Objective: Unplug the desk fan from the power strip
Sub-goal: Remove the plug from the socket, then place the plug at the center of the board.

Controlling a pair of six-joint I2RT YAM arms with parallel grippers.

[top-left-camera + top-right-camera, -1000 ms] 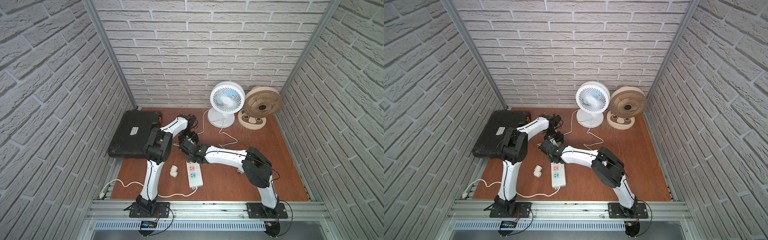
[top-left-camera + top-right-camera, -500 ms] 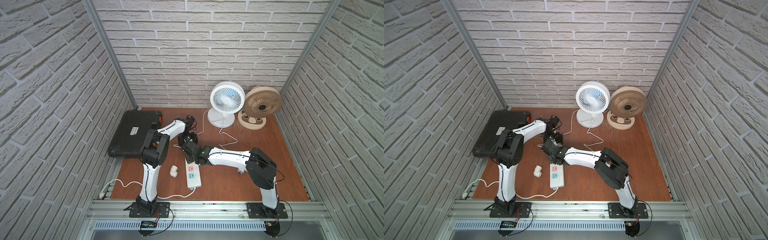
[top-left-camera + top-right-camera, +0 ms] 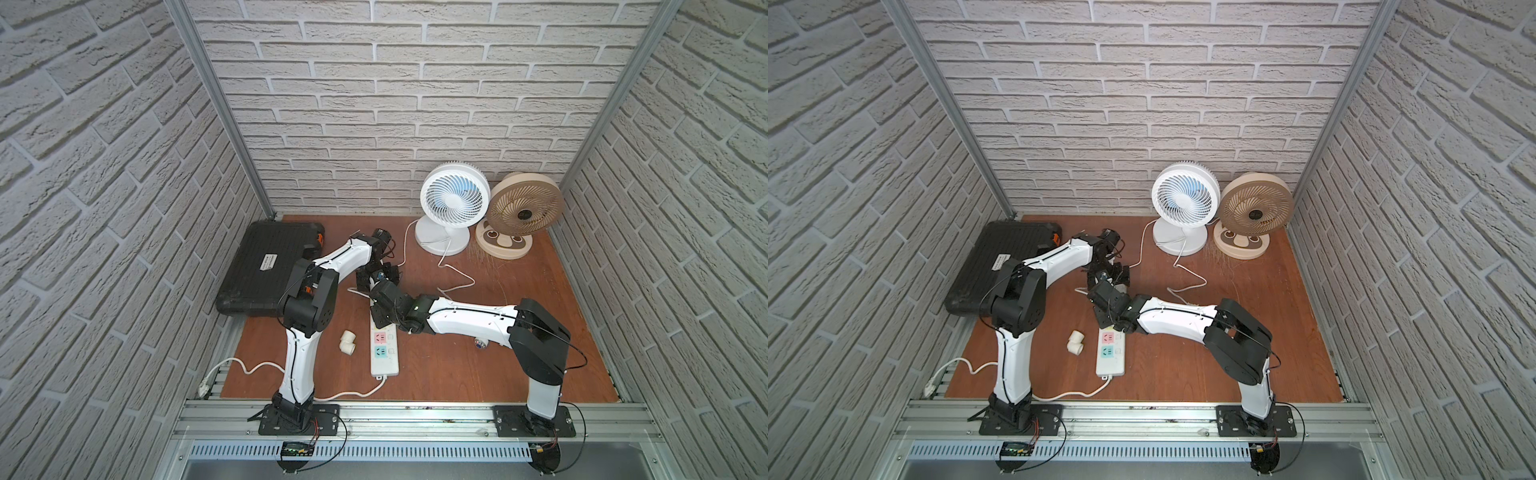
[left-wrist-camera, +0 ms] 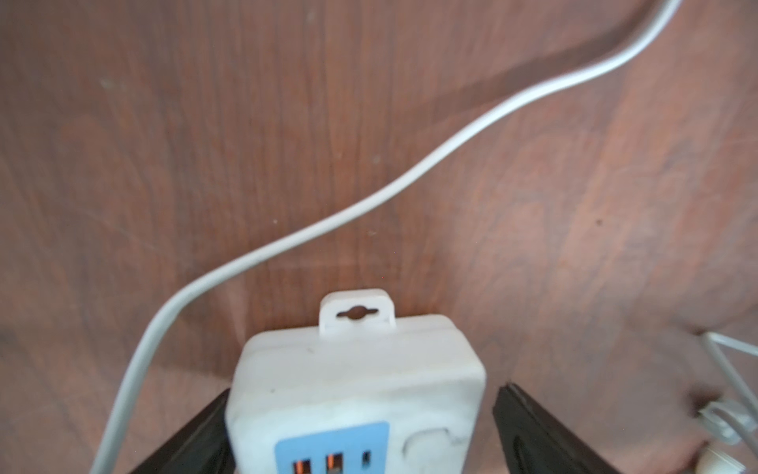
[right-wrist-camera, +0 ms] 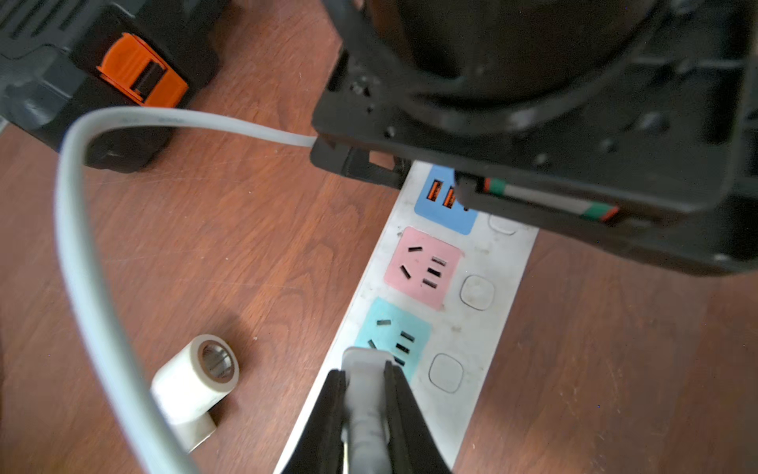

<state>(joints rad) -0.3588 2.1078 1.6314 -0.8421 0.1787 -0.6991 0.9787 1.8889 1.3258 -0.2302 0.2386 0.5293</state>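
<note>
Brick-walled bay, brown worktop (image 3: 457,365): strip (image 3: 385,349) lies at 7 o'clock of the fan (image 3: 453,203). Right jaws (image 5: 365,410) pinch the plug (image 5: 363,394), apparently clear of the sockets; left jaws (image 4: 361,435) straddle the strip's end, wide. Next: carry the plug away.

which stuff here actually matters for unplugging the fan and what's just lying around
Part of the job:
- power strip
- white fan
- white plug and its cord, plug gripped by the right hand
- left hand, open astride the strip's end

Lying about:
- beige fan
- black case
- white pipe elbow
</note>
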